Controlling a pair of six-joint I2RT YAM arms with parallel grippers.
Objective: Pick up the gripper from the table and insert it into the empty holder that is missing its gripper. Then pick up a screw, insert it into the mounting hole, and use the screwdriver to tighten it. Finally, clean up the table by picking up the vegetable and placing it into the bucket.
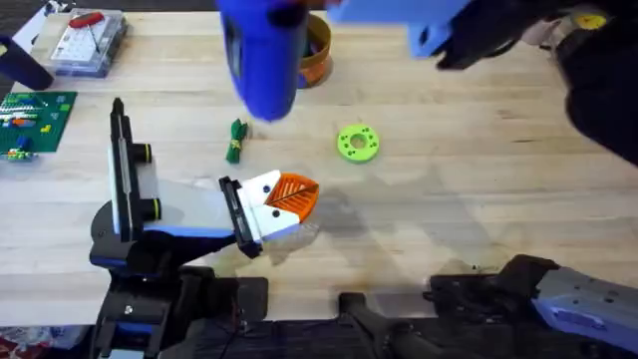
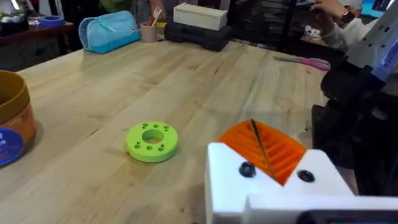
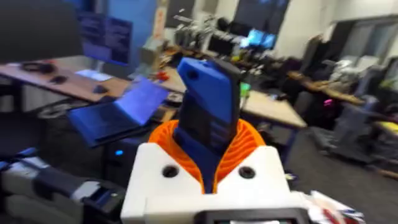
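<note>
**Screwdriver Went Up High, Vegetable Waited on the Planks**

The table [image 1: 478, 199], that broad light wooden plank top, stretched across nearly the whole overhead frame. Big and blurred at top centre hung the blue screwdriver [image 1: 261, 60], lifted close under the camera, and in the right wrist view it stood clamped between the orange ribbed pads [image 3: 245, 144] of the right gripper [image 3: 208, 155], fingers pressed firmly onto its body!

Down in the lower left of the overhead frame, the left gripper [image 1: 284, 199] lay low over the planks, white fingers with orange pads pointing right. The two pads met with just a thin dark seam between them in the left wrist view, so they were pressed together with nothing held.

Partly hidden behind the screwdriver, at top centre, sat the bucket [image 1: 317, 55], tan-yellow with an orange band and a round blue label; it also peeked in at the left edge of the left wrist view [image 2: 12, 118]. Right of centre rested the lime-green round disc [image 1: 358, 142] with holes, flat on the wood, well apart from the bucket.

And smallest of all, the vegetable [image 1: 236, 140], a dark green leafy bundle, lay on the table just left of centre, between the left gripper and the bucket, touching neither.
</note>
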